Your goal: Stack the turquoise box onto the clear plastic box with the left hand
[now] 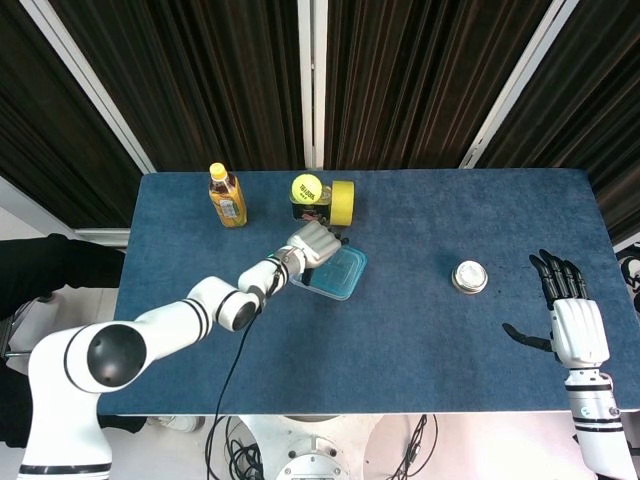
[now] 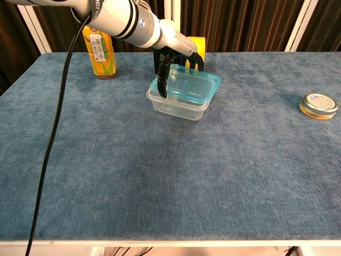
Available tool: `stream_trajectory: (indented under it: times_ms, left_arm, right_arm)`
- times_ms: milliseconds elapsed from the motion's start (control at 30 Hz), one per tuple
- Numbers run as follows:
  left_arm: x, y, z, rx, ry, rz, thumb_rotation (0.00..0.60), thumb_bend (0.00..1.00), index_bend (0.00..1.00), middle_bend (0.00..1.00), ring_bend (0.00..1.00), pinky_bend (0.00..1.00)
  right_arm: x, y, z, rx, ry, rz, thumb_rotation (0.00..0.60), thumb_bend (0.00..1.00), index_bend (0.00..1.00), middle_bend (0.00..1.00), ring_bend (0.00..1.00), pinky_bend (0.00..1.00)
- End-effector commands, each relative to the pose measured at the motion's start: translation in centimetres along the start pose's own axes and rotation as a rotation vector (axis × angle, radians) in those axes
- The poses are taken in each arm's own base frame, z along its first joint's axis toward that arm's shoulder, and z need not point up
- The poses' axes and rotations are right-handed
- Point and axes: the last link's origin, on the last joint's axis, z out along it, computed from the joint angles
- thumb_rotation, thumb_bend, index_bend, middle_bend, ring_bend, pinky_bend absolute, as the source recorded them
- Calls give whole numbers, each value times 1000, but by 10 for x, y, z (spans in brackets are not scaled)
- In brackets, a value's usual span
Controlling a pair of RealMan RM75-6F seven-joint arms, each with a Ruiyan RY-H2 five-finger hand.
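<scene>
The turquoise box (image 2: pixel 187 86) sits level on top of the clear plastic box (image 2: pixel 177 108), near the middle back of the blue table (image 2: pixel 160 176). My left hand (image 2: pixel 176 53) reaches over the turquoise box's far left edge. Its thumb runs down the left side and its other fingers hook over the back rim, so it still grips the box. In the head view the left hand (image 1: pixel 312 243) covers the far left corner of the turquoise box (image 1: pixel 338 273), which hides the clear box below. My right hand (image 1: pixel 567 318) hovers open at the table's right edge, holding nothing.
A yellow tea bottle (image 2: pixel 99 50) stands at the back left. Behind the boxes are a tennis ball (image 1: pixel 306 187) on a dark can and a yellow tape roll (image 1: pixel 343 202). A small round tin (image 2: pixel 318 105) lies at the right.
</scene>
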Motion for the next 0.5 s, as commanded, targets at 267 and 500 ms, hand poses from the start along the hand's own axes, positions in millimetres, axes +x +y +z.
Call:
stream_trajectory:
  times_ms: [267,500]
  left_arm:
    - [5,3,-7,25,-14,-22,600,38,282,268,171,85]
    - [0,7,-7,60,-5,-32,600,38,273,265,171,86]
  right_arm:
    - [0,0,0,2,-1,1,600,21,0,0,0,0]
    - [0,1,-1,3,-2,3,600,21,0,0,0,0]
